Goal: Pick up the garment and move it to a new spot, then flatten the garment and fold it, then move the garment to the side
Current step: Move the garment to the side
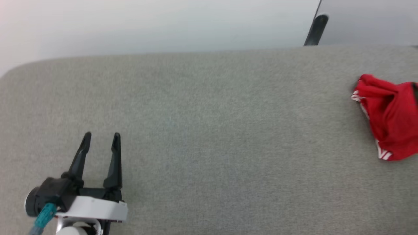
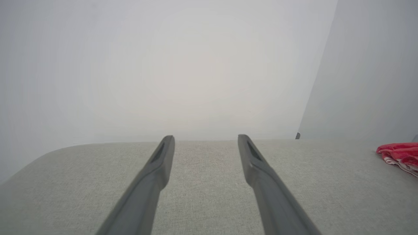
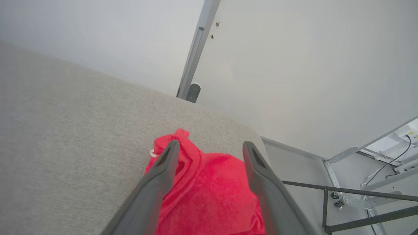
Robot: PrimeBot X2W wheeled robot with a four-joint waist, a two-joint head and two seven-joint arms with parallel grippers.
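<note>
A wide grey fabric-covered surface (image 1: 209, 137) with a rounded far-left corner spreads out below my head camera. Behind it stands a plain white wall (image 1: 156, 23).

The garment (image 1: 390, 114) is a crumpled red heap with red-and-white striped trim at its edges. It lies on the far right of the surface, near the right end, and the head view's right border cuts it off. No lettering or number can be made out in the folds. My left wrist camera catches it as a small red bundle (image 2: 400, 153) at the right edge, well apart from that arm.

My left pincer (image 1: 102, 135) hangs over the bare fabric at the lower left. Its two long dark fingers are spread with nothing between them, and they point toward the wall. From its own wrist camera, the fingertips (image 2: 168, 143) frame only grey cloth and wall.

My right pincer (image 3: 210, 150) is over the garment (image 3: 209, 192). Its fingers are spread wide, with the red cloth in view between them. I cannot tell whether they touch the cloth.

A slim dark post (image 1: 316, 30) rises behind the surface's far edge. Past the right end, a grey metal frame (image 3: 359, 191) with thin cables stands lower down.
</note>
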